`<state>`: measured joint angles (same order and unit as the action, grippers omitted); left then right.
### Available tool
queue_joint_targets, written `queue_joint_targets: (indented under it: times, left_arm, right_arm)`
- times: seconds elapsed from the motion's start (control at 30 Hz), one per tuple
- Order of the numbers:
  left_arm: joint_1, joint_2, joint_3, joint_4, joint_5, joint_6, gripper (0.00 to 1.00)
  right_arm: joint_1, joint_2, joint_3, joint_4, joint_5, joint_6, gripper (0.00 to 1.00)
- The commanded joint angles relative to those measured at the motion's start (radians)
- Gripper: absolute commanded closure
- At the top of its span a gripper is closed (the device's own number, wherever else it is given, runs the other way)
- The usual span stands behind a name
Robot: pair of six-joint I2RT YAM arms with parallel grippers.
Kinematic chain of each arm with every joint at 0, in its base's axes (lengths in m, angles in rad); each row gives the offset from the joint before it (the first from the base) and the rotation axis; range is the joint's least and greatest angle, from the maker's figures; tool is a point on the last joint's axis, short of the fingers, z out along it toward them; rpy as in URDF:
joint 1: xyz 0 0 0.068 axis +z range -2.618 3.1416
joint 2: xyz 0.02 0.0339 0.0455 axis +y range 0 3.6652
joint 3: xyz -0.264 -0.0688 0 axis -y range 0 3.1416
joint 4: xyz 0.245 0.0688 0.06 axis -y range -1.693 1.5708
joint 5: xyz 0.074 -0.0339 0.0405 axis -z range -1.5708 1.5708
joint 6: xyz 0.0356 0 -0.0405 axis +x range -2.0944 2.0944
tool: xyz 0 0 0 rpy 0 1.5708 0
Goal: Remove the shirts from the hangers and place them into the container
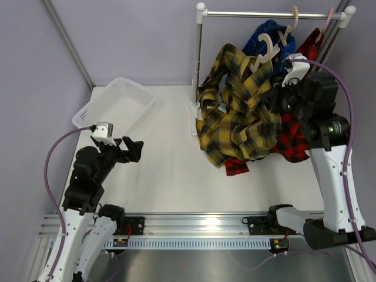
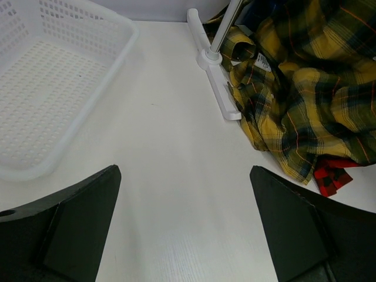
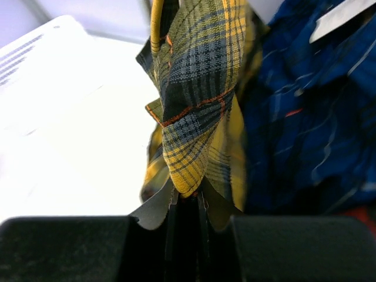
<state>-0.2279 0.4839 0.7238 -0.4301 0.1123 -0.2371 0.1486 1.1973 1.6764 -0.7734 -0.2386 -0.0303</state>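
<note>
The yellow-and-black shirt (image 1: pixel 235 117) hangs in a bunch below the rack, a pale hanger (image 1: pixel 265 48) sticking out of its top. My right gripper (image 1: pixel 277 98) is shut on a fold of this yellow shirt (image 3: pixel 194 117), the cloth pinched between the fingertips (image 3: pixel 188 202). Behind it hangs the blue shirt (image 1: pixel 267 32) (image 3: pixel 305 117) on a beige hanger (image 1: pixel 293 16). The red shirt (image 1: pixel 294 141) hangs from a pinkish hanger (image 1: pixel 326 22), its hem on the table (image 2: pixel 332 176). The white container (image 1: pixel 120 103) (image 2: pixel 70 111) lies at the far left. My left gripper (image 1: pixel 133 148) (image 2: pixel 185 223) hovers open near it over bare table.
The white-and-steel rack has its rod (image 1: pixel 258 13) across the top right and its post and foot (image 1: pixel 194 111) (image 2: pixel 218 82) just left of the shirts. Grey walls close the back and left. A metal rail (image 1: pixel 194 223) runs along the near edge.
</note>
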Motion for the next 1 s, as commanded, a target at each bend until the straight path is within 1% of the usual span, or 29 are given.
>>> queue_joint_targets:
  times: [0.0,0.1,0.17,0.3,0.33,0.4,0.43,0.57,0.67,0.77,0.8,0.83,0.87,0.9,0.97]
  left_arm:
    - [-0.004,0.015,-0.007,0.056,0.027,-0.007,0.01]
    - [-0.004,0.018,-0.011,0.057,0.018,-0.004,0.01]
    - [-0.004,0.024,-0.012,0.056,0.006,-0.001,0.01]
    - [-0.004,0.041,-0.012,0.056,-0.002,0.004,0.01]
    - [-0.002,0.041,-0.012,0.054,-0.009,0.005,0.01]
    - [-0.002,0.039,-0.014,0.053,-0.02,0.009,0.01]
    - [-0.004,0.038,-0.015,0.053,-0.028,0.01,0.01]
    - [-0.002,0.027,-0.015,0.053,-0.04,0.015,0.01]
    - [-0.004,0.022,-0.015,0.054,-0.036,0.018,0.01]
    - [-0.004,0.01,0.005,0.048,-0.04,0.013,0.01]
    - [-0.004,0.002,0.018,0.027,-0.036,0.002,0.01]
    - [-0.005,-0.016,0.049,0.015,-0.028,-0.002,0.01]
    - [-0.004,-0.027,0.067,-0.01,-0.028,-0.008,0.01]
    - [-0.004,-0.034,0.084,-0.019,-0.025,-0.02,0.01]
    - [-0.004,-0.054,0.153,-0.042,-0.01,-0.036,0.01]
  right_arm:
    - [0.006,-0.134,-0.03,0.011,-0.142,0.076,1.0]
    - [0.006,-0.205,-0.017,-0.039,-0.214,0.076,1.0]
    - [0.006,-0.217,0.038,-0.061,-0.263,0.066,1.0]
    - [0.006,-0.179,0.227,-0.069,-0.369,0.087,1.0]
    - [0.006,-0.164,0.315,-0.06,-0.431,0.098,1.0]
    - [0.006,-0.121,0.39,-0.035,-0.494,0.147,1.0]
    - [0.006,-0.111,0.432,0.014,-0.546,0.167,1.0]
    - [0.006,-0.078,0.467,0.132,-0.637,0.263,1.0]
    - [0.006,-0.067,0.435,0.193,-0.686,0.299,1.0]
    - [0.006,-0.096,0.275,0.273,-0.705,0.313,1.0]
    - [0.006,-0.111,0.172,0.293,-0.708,0.316,1.0]
    - [0.009,-0.119,0.119,0.322,-0.705,0.314,1.0]
    - [0.012,-0.125,0.07,0.327,-0.7,0.291,1.0]
    - [0.035,-0.136,-0.028,0.326,-0.668,0.273,1.0]
    - [0.064,-0.148,-0.124,0.33,-0.625,0.215,1.0]
